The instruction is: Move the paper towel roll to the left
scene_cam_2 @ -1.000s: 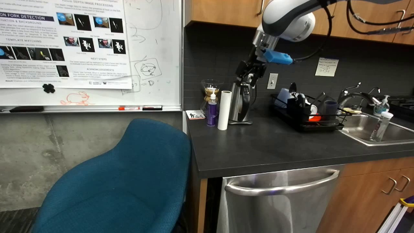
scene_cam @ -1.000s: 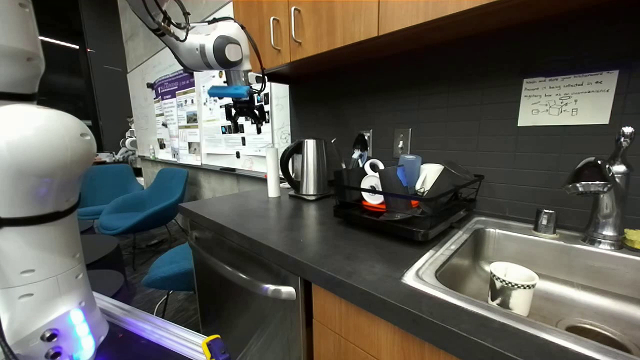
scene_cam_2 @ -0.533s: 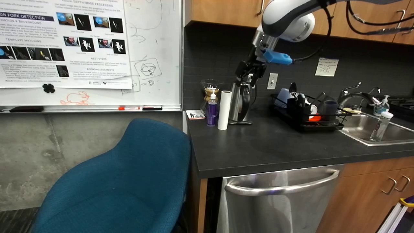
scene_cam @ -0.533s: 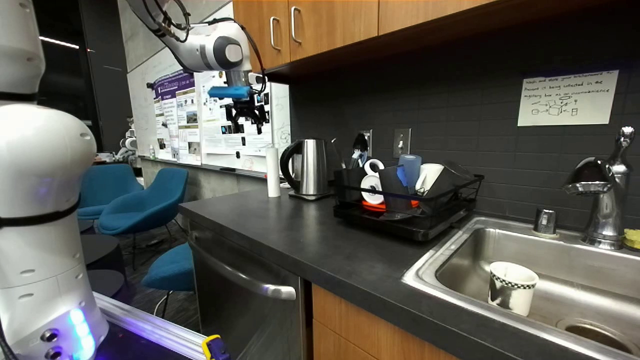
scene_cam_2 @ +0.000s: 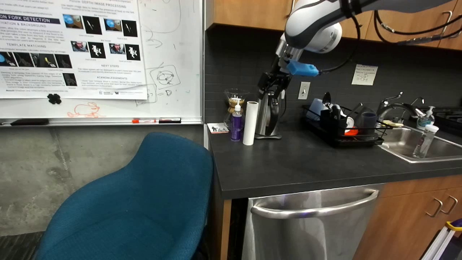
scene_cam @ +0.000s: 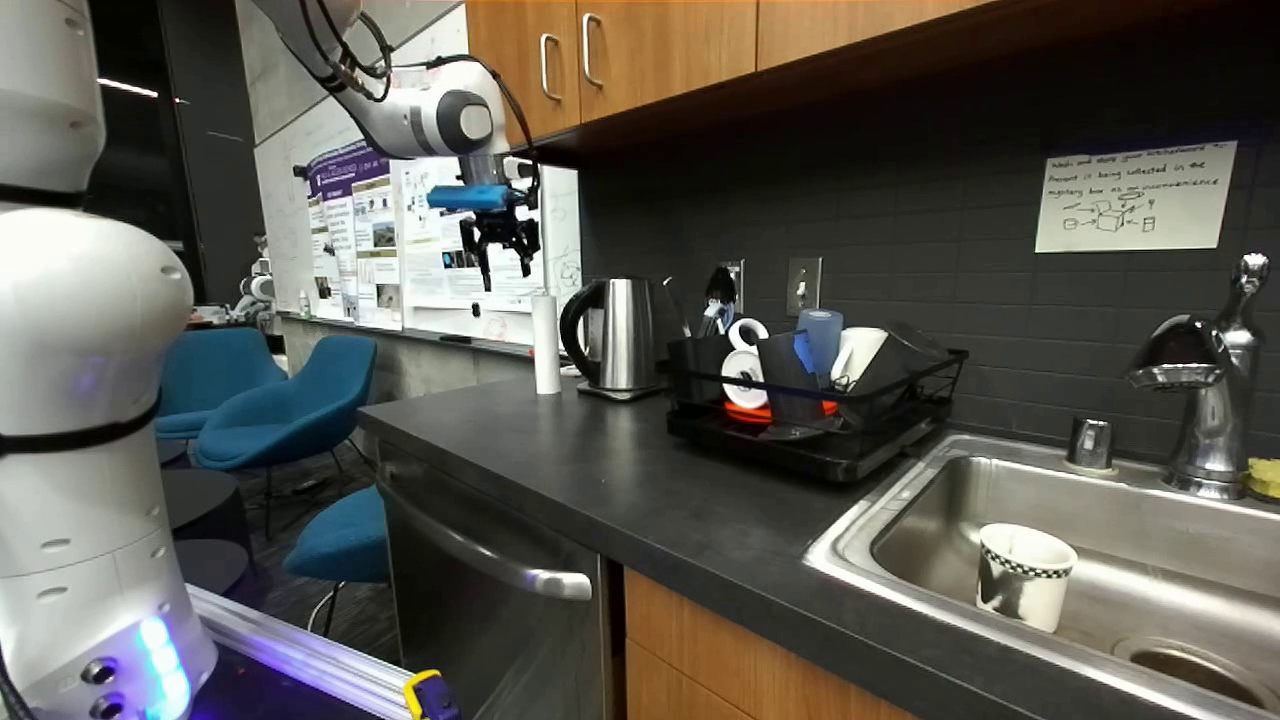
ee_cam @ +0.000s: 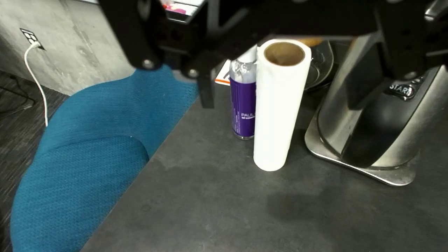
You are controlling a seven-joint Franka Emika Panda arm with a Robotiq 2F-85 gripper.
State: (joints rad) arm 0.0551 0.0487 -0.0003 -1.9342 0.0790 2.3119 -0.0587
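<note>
Looks like the approach imo, gripper (scene_cam: 507,277) spread wide and empty, so next it's gotta lower around the paper towel roll (ee_cam: 277,110).

The tool (scene_cam_2: 269,94) partly hides the kettle (scene_cam_2: 267,118). Left of the kettle stand the paper towel roll (scene_cam_2: 250,123) and a purple bottle (scene_cam_2: 236,126); right, a dish rack (scene_cam_2: 355,143).

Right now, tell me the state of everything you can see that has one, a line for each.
Tool, open, holding nothing.
Paper towel roll, standing upright, not held.
Kettle, standing upright; on or off, cannot tell.
Purple pump bottle, upright.
Dish rack, loaded.
Checkered cup, mouth up.
Faucet, no water visibly running.
Upper cabinet doors, shut.
Dishwasher door, shut.
</note>
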